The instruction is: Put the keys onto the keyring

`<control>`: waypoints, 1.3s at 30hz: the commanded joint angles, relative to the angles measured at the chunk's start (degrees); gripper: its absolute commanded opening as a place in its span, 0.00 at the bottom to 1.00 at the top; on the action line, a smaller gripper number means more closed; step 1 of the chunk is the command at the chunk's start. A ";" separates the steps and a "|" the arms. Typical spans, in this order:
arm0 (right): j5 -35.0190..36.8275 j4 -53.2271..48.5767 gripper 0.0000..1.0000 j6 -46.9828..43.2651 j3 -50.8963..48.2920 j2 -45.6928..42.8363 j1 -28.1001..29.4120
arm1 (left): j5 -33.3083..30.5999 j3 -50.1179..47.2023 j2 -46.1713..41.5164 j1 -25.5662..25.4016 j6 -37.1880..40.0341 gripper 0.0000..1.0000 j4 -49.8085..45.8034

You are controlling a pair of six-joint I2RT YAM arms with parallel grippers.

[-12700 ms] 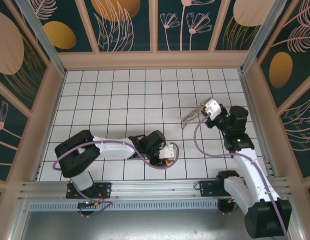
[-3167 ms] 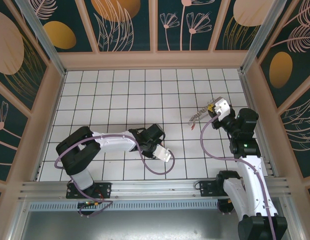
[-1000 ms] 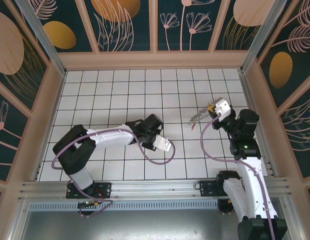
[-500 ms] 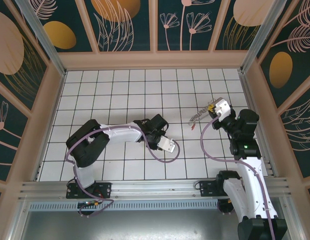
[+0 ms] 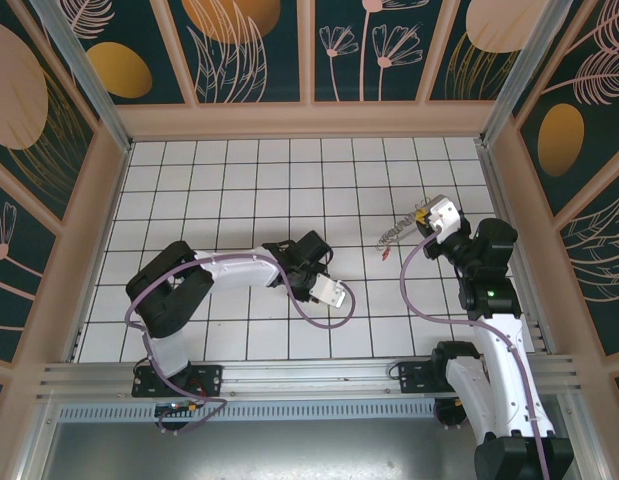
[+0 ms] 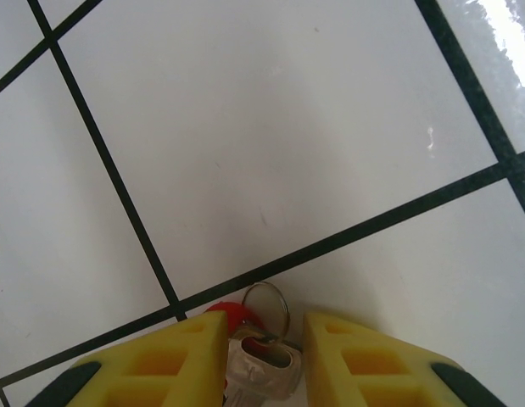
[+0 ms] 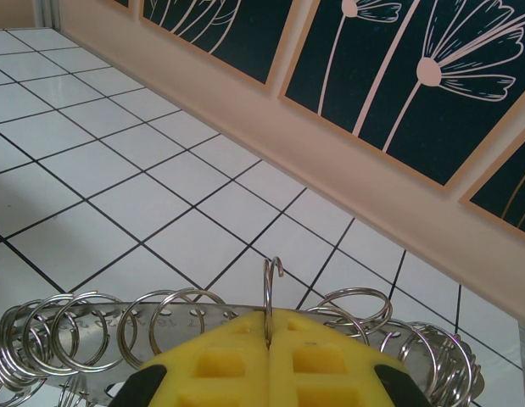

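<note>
Currently left claw [image 6: 264, 329] parted, keys [image 6: 260, 363] between tips; right claw [image 7: 269, 341] clenched on keyring [image 7: 118, 326].

The far half of the worktop [image 5: 239, 180] is bare and open. The left arm [image 5: 239, 270] lies across the near left, and the right arm [image 5: 484, 290] stands by the right wall [image 5: 506, 200]. Free tiles lie between them, where the keyring [image 5: 389, 237] juts out.

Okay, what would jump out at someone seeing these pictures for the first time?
First, the fringe of silvery rings on the keyring, clamped in the right gripper at the right of the tiled floor. Then a red-headed key between the left gripper's yellow fingers, near the floor's front middle.
</note>
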 commanded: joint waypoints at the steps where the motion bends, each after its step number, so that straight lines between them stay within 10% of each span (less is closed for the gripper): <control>1: -0.20 2.03 0.00 -0.12 -0.62 -0.76 -0.32 | -1.32 0.45 -0.02 0.14 1.16 0.30 0.51; 39: 0.50 1.97 0.00 -0.24 -1.32 -2.09 -0.32 | -1.89 4.70 1.85 0.28 1.95 0.02 3.15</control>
